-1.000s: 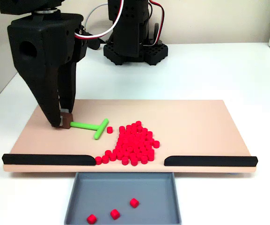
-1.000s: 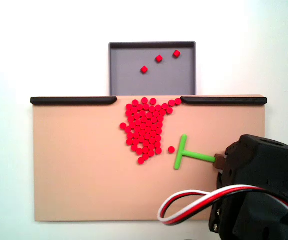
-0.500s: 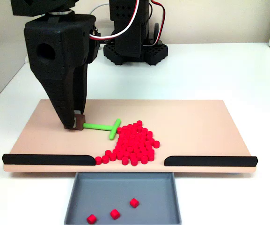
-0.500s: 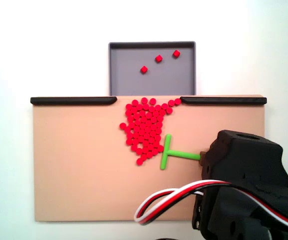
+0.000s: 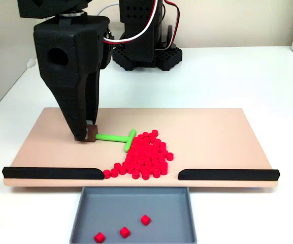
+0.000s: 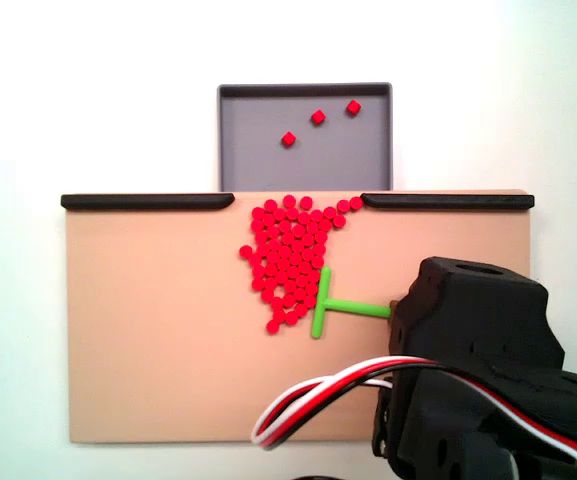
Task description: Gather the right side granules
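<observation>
The red granules lie in a dense pile on the tan board, reaching the gap between the two black rails. From above, the granules spread from that gap toward the board's middle. A green T-shaped stick lies flat with its crossbar against the pile's edge. My gripper stands to the left of the pile in the front view, shut on the brown block at the stick's end. In the top view the arm's black body hides the fingertips.
A grey tray sits below the board's gap and holds three red pieces. Black rails line the board's front edge. The arm's base stands behind the board on the white table.
The gripper has slid toward the pile with the stick in it. The crossbar swept one stray granule into the pile and now presses on the pile's edge.
</observation>
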